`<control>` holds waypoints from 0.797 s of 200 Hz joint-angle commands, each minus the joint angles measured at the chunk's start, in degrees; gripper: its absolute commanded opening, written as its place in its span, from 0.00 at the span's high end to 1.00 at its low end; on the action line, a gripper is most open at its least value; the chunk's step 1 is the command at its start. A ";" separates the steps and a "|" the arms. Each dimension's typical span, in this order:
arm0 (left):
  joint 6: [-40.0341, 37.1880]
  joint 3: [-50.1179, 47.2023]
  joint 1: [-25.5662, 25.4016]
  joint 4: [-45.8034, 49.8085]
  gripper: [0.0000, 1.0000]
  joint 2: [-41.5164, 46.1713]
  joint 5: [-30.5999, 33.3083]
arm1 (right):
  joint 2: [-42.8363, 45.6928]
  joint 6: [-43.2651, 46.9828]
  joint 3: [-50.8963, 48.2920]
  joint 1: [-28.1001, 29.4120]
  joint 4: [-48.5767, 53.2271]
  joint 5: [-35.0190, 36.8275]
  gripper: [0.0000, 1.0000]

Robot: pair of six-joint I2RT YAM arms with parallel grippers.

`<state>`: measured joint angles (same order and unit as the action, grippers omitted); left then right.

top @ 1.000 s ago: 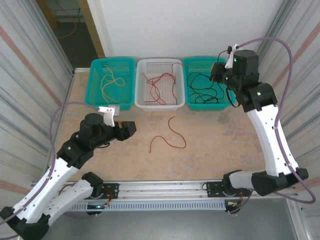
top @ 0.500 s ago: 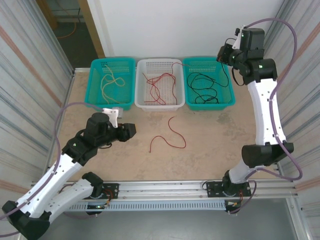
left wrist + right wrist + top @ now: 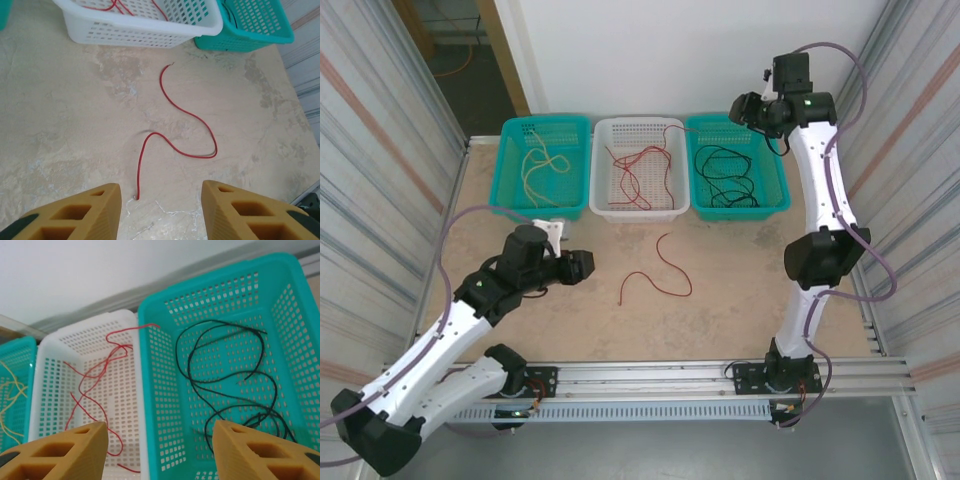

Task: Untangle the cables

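Red cable (image 3: 140, 170), a single one, is laid loose on the table (image 3: 60, 115), stretched near to far, its far tip aimed at the one white basket (image 3: 632, 213), where more red strands (image 3: 640, 165) are bunched. Yellow strands (image 3: 542, 162) and black strands (image 3: 725, 175) are kept in two teal baskets (image 3: 535, 210), one colour each. The left gripper (image 3: 160, 200) and right gripper (image 3: 160, 450) are spread wide, empty

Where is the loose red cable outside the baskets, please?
The loose red cable lies on the table in the top external view, just in front of the white basket and right of the left gripper.
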<state>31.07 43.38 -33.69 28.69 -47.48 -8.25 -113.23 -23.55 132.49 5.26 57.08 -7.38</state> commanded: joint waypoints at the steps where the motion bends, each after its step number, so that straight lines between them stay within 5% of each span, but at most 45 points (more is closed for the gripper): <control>1: -1.00 -1.88 0.38 -0.75 0.52 -2.01 1.14 | 3.72 0.16 -1.56 0.78 0.63 0.32 0.46; 95: -1.05 -0.95 0.32 -6.79 0.46 -22.63 -4.55 | 41.03 -7.83 -51.06 11.64 -19.19 -0.89 0.40; 159: -5.62 7.25 -5.42 -4.22 0.61 -38.78 -5.58 | 49.33 -10.43 -63.38 19.52 -17.44 3.85 0.41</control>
<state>28.88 46.74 -36.82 22.92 -83.00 -12.91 -66.87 -31.42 71.61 24.12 40.21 -5.76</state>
